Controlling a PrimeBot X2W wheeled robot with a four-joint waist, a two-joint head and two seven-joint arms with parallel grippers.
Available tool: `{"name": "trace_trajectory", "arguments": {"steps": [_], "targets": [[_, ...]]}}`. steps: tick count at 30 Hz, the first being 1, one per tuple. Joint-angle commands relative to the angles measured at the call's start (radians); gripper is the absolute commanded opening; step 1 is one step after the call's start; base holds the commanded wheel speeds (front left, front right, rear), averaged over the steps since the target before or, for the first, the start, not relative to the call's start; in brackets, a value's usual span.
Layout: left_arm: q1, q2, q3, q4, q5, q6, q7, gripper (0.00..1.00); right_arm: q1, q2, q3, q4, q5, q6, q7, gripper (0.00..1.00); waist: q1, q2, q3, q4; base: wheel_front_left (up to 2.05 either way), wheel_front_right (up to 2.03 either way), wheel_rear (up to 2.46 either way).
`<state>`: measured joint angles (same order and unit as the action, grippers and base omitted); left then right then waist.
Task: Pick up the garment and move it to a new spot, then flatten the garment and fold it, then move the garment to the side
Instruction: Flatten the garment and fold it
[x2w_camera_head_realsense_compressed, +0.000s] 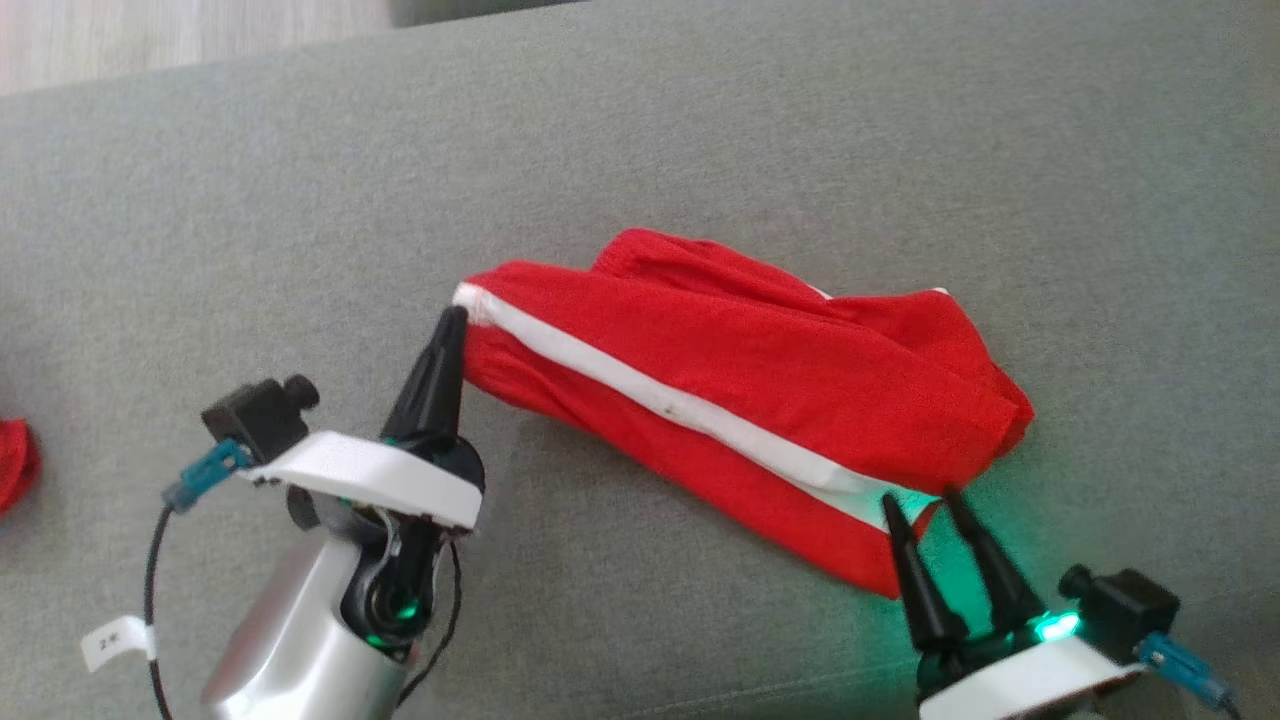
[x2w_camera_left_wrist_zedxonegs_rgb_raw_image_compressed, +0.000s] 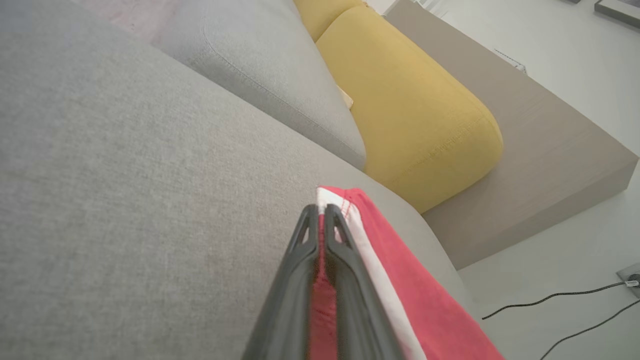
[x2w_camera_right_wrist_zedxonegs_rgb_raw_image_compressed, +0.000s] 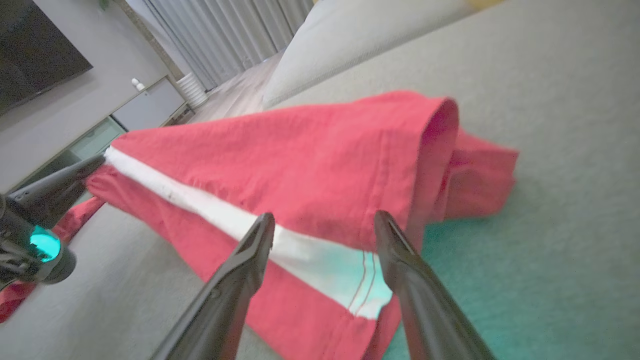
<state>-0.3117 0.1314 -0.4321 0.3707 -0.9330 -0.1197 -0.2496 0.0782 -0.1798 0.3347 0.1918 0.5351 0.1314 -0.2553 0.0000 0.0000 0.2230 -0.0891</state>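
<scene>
The garment (x2w_camera_head_realsense_compressed: 740, 390) is red with a white side stripe and lies bunched on the grey sofa cushion (x2w_camera_head_realsense_compressed: 700, 140). My left gripper (x2w_camera_head_realsense_compressed: 455, 318) is shut on the garment's left corner, lifting it a little off the cushion; in the left wrist view its fingers (x2w_camera_left_wrist_zedxonegs_rgb_raw_image_compressed: 320, 210) pinch the end of the white stripe. My right gripper (x2w_camera_head_realsense_compressed: 918, 502) stands open at the garment's lower right hem. The right wrist view has those fingertips (x2w_camera_right_wrist_zedxonegs_rgb_raw_image_compressed: 325, 220) either side of the stripe's end on the garment (x2w_camera_right_wrist_zedxonegs_rgb_raw_image_compressed: 310, 165), just above the cloth, and the left gripper (x2w_camera_right_wrist_zedxonegs_rgb_raw_image_compressed: 95, 162) at the far corner.
Another piece of red cloth (x2w_camera_head_realsense_compressed: 15, 465) lies at the left edge of the cushion. In the left wrist view a yellow cushion (x2w_camera_left_wrist_zedxonegs_rgb_raw_image_compressed: 415, 105) and a grey one (x2w_camera_left_wrist_zedxonegs_rgb_raw_image_compressed: 270, 65) lie beyond, with a low wooden platform (x2w_camera_left_wrist_zedxonegs_rgb_raw_image_compressed: 550, 150) and cables (x2w_camera_left_wrist_zedxonegs_rgb_raw_image_compressed: 565, 300) from a wall socket.
</scene>
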Motion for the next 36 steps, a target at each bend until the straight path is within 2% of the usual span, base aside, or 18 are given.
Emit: {"name": "trace_trajectory", "arguments": {"steps": [1,7,18,28,29,30,31,32,33,36], "targets": [[-0.05,0.006,0.052,-0.04,0.027,-0.006,-0.012,0.0,-0.001,-0.046,0.051,-0.018,0.042,-0.001,-0.006,1.0,0.0,0.0,0.011,0.007,0.0,0.0,0.0],[-0.067,-0.016,0.11,-0.035,0.093,-0.01,-0.012,0.0,-0.037,-0.127,0.136,0.006,0.164,-0.001,-0.006,1.0,0.0,0.0,0.028,0.005,0.0,0.0,0.0],[-0.089,-0.02,0.088,-0.038,0.11,-0.011,-0.012,0.0,-0.109,-0.166,0.272,0.062,0.302,-0.001,-0.006,1.0,0.0,0.0,0.046,0.014,0.0,0.0,0.0],[-0.119,-0.016,0.073,-0.037,0.11,-0.011,-0.012,0.0,-0.162,-0.194,0.31,0.097,0.358,-0.001,-0.006,1.0,0.0,0.0,0.069,0.036,0.0,0.0,0.0],[-0.121,-0.015,0.073,-0.036,0.11,-0.011,-0.012,0.0,-0.167,-0.196,0.313,0.098,0.362,-0.001,-0.006,0.94,0.0,0.0,0.071,0.037,0.0,0.0,0.0],[-0.123,-0.015,0.074,-0.036,0.11,-0.011,-0.012,0.0,-0.17,-0.198,0.314,0.1,0.365,-0.001,-0.006,0.81,0.0,0.0,0.071,0.038,0.0,0.0,0.0],[-0.124,-0.014,0.075,-0.036,0.11,-0.011,-0.012,0.0,-0.174,-0.2,0.318,0.1,0.364,-0.001,-0.006,0.42,0.0,0.0,0.071,0.038,0.0,0.0,0.0],[-0.124,-0.014,0.076,-0.035,0.111,-0.011,-0.012,0.0,-0.177,-0.203,0.324,0.098,0.362,-0.001,-0.006,0.18,0.0,0.0,0.071,0.037,0.0,0.0,0.0],[-0.123,-0.014,0.078,-0.035,0.111,-0.011,-0.012,0.0,-0.18,-0.205,0.328,0.095,0.359,-0.001,-0.006,0.0,0.0,0.0,0.07,0.036,0.0,0.0,0.0],[-0.118,-0.012,0.084,-0.034,0.111,-0.011,-0.012,0.0,-0.183,-0.212,0.336,0.079,0.346,-0.001,-0.006,0.0,0.0,0.0,0.06,0.03,0.0,0.0,0.0]]}}
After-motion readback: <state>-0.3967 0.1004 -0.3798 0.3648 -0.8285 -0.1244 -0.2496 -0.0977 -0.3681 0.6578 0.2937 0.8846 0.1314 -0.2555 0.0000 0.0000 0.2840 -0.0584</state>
